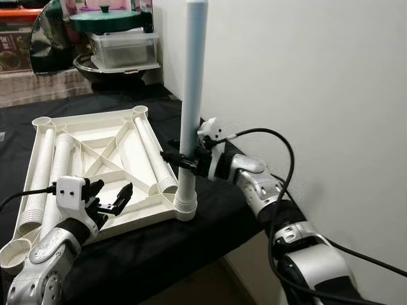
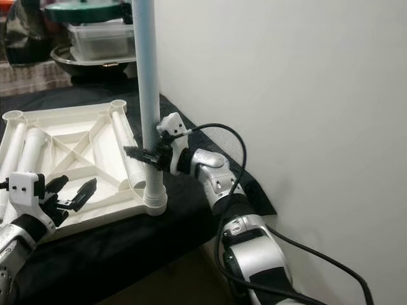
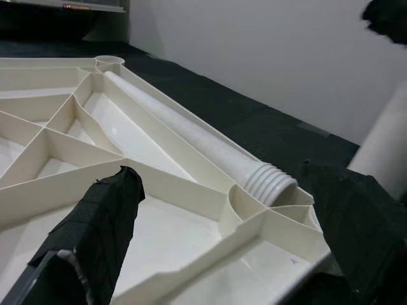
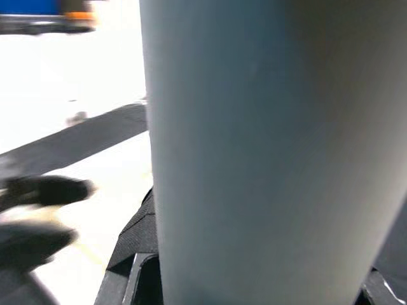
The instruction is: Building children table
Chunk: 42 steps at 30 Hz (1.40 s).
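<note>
A cream plastic tabletop (image 1: 95, 152) lies upside down on a black cloth, ribs facing up. One white leg (image 1: 192, 95) stands upright in its near right corner socket (image 1: 186, 206). My right gripper (image 1: 181, 159) is shut on that leg a little above the socket; the leg's surface (image 4: 254, 152) is right up close in the right wrist view. Three more legs (image 1: 156, 152) lie inside the tabletop, one along the right rim, others on the left. My left gripper (image 1: 109, 198) hovers open over the near edge of the tabletop (image 3: 191, 190), holding nothing.
A white wall (image 1: 305, 82) stands close on the right, just past the table edge. At the back sit a clear storage box (image 1: 124, 49) and a green lid (image 1: 105, 20) on a dark bowl. The black cloth (image 1: 159, 241) drops off at the front.
</note>
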Tool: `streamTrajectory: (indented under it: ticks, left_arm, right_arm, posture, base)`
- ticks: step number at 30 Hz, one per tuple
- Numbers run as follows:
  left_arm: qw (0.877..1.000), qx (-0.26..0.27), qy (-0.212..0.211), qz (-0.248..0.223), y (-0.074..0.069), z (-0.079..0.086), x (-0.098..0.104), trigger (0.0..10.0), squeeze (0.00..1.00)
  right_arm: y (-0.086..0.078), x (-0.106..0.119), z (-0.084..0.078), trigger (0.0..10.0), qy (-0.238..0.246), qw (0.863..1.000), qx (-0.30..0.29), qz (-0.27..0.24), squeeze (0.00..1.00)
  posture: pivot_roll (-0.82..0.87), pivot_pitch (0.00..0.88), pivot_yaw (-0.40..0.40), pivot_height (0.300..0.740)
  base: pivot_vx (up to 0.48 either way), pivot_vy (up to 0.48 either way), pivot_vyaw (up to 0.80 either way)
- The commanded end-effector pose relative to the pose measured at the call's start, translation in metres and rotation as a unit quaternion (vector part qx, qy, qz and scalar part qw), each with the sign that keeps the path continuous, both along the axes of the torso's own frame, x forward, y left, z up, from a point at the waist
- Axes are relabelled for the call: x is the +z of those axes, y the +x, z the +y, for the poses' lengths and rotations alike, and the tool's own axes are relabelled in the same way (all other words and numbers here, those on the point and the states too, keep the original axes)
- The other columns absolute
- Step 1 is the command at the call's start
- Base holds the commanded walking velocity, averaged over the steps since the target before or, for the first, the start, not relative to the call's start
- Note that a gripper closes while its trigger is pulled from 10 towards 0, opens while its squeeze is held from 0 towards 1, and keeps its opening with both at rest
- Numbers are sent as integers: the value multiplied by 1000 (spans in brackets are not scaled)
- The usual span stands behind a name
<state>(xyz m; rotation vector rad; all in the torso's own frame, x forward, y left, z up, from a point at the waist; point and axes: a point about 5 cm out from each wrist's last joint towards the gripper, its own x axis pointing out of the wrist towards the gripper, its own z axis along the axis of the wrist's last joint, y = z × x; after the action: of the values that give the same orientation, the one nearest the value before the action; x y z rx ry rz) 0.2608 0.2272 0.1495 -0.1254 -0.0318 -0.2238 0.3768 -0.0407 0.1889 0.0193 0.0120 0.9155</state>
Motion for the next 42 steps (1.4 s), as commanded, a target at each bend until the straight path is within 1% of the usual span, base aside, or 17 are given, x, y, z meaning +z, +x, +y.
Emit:
streamTrajectory:
  ticks: [1, 2, 3, 6, 9, 10, 12, 15, 19, 20, 28, 29, 37, 38, 40, 41, 42]
  left_arm:
    - [1000, 4, 5, 7, -1, 0, -5, 10000, 0]
    - [1000, 4, 6, 7, -1, 0, -5, 10000, 0]
    - [1000, 4, 6, 7, -1, 0, -5, 10000, 0]
    - [1000, 4, 6, 7, -1, 1, -5, 10000, 0]
    - [1000, 5, 5, 8, 0, 1, -5, 10000, 0]
    - [1000, 5, 5, 9, 0, 1, -5, 10000, 0]
    - [1000, 6, 5, 9, -1, 1, -5, 10000, 0]
    - [1000, 8, 5, 9, -1, 2, -6, 10000, 0]
    - [1000, 9, 5, 9, -1, 2, -6, 10000, 0]
    - [1000, 9, 5, 9, -1, 2, -6, 10000, 0]
    - [1000, 13, 7, 9, -2, 3, -6, 10000, 0]
    - [1000, 12, 7, 9, -2, 2, -6, 10000, 0]
    - [1000, 11, 8, 11, -1, 2, -7, 10000, 0]
    - [1000, 11, 9, 11, -1, 2, -7, 10000, 0]
    - [1000, 11, 9, 11, -1, 2, -7, 10000, 0]
    - [1000, 11, 9, 11, -1, 2, -7, 10000, 0]
    - [1000, 11, 9, 11, -1, 2, -7, 10000, 0]
  right_arm:
    - [-5, -60, -21, 0, -60, 985, -125, 101, 0]
    - [-5, -64, -25, 0, -56, 980, -160, 106, 0]
    - [-5, -64, -25, 0, -56, 980, -160, 106, 0]
    - [-10, -76, -30, 0, -41, 969, -211, 123, 0]
    - [-12, -81, -32, 0, -43, 963, -234, 128, 0]
    - [-14, -84, -30, 0, -52, 959, -247, 128, 0]
    - [-16, -86, -28, 0, -59, 957, -253, 127, 0]
    - [-19, -86, -19, 0, -78, 957, -255, 119, 0]
    - [-19, -86, -14, 0, -80, 955, -260, 119, 0]
    - [-18, -84, -12, 0, -86, 952, -271, 115, 0]
    - [-17, -83, -12, 0, -84, 944, -298, 116, 0]
    - [-19, -85, -11, 0, -82, 939, -309, 124, 0]
    - [-18, -84, -11, 0, -80, 937, -316, 129, 0]
    - [-18, -83, -11, 1725, -81, 938, -311, 129, 0]
    - [-18, -83, -11, 1725, -81, 938, -311, 129, 0]
    - [-17, -82, -10, 5961, -81, 939, -308, 130, 0]
    - [-17, -82, -10, 5961, -81, 939, -308, 130, 0]
  posture:
    - [72, 0, -96, 740]
    - [72, 0, -96, 740]
    - [72, 0, -96, 740]
    - [68, 0, -93, 740]
    - [68, 0, -93, 740]
    - [66, 0, -93, 740]
    - [66, 0, -93, 740]
    - [70, 0, -97, 740]
    - [70, 0, -97, 740]
    - [76, 0, -101, 740]
    - [80, 0, -104, 740]
    - [80, 0, -103, 740]
    - [76, 0, -97, 740]
    - [75, 0, -97, 740]
    - [75, 0, -97, 740]
    - [75, 0, -97, 740]
    - [75, 0, -97, 740]
  base:
    - [0, 0, 0]
    - [0, 0, 0]
    - [0, 0, 0]
    - [0, 0, 0]
    - [0, 0, 0]
    - [0, 0, 0]
    - [0, 0, 0]
    - [0, 0, 0]
    - [0, 0, 0]
    - [0, 0, 0]
    - [0, 0, 0]
    - [0, 0, 0]
    - [0, 0, 0]
    - [0, 0, 0]
    - [0, 0, 0]
    - [0, 0, 0]
    - [0, 0, 0]
